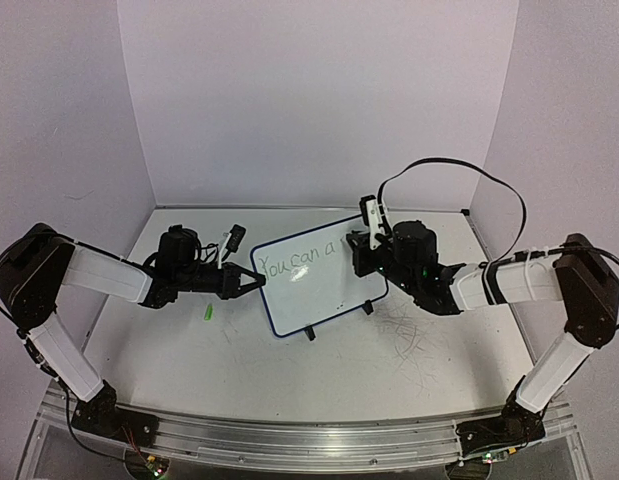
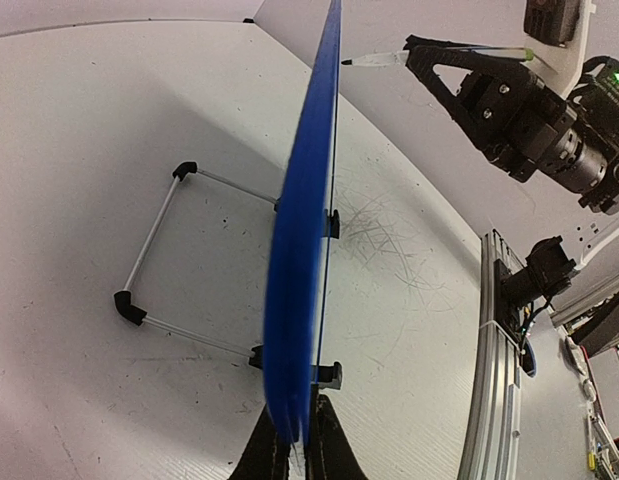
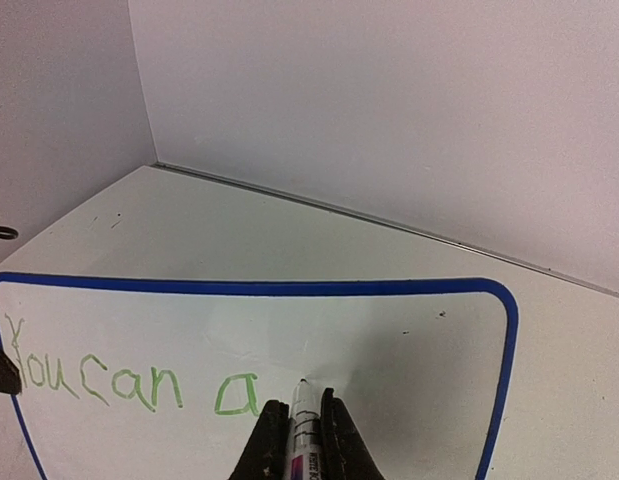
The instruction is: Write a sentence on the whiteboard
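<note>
The whiteboard (image 1: 319, 290) stands tilted at the table's middle, its blue rim (image 2: 304, 250) edge-on in the left wrist view. My left gripper (image 1: 257, 283) (image 2: 299, 445) is shut on the board's left edge. Green letters of the sentence (image 1: 301, 262) (image 3: 99, 380) read "You can a". My right gripper (image 1: 361, 256) (image 3: 303, 415) is shut on a white marker (image 3: 306, 425) (image 2: 389, 58). The marker's tip sits at the whiteboard (image 3: 409, 340) surface just right of the "a".
A small green cap (image 1: 208, 313) lies on the table left of the board. The board's wire stand (image 2: 154, 240) and black feet (image 1: 310, 335) rest on the tabletop. Grey scribbles (image 1: 409, 340) mark the table. Walls close in behind and at both sides.
</note>
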You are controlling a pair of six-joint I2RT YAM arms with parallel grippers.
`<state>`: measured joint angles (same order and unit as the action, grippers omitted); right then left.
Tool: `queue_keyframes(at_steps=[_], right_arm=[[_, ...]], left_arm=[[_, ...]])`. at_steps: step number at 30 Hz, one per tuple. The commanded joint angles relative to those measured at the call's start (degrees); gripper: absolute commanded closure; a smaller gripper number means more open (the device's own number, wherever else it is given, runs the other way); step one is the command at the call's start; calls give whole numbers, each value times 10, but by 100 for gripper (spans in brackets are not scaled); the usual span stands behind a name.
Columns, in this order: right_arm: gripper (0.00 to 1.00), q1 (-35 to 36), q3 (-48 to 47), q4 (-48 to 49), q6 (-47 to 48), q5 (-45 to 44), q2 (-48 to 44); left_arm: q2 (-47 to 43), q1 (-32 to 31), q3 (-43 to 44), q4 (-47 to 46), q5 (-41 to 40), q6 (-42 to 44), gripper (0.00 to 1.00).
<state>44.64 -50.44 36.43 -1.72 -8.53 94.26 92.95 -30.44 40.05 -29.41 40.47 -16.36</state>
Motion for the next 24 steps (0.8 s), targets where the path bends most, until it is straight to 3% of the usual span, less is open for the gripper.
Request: queue_keyframes(at_steps=[1,24], right_arm=[[100,-2,-27,20,0,0,12],[100,-2,-18,-1,-11,36,15]], left_arm=[[14,1,10,35,-40,41,100],[11,1,9,35,-42,41,100]])
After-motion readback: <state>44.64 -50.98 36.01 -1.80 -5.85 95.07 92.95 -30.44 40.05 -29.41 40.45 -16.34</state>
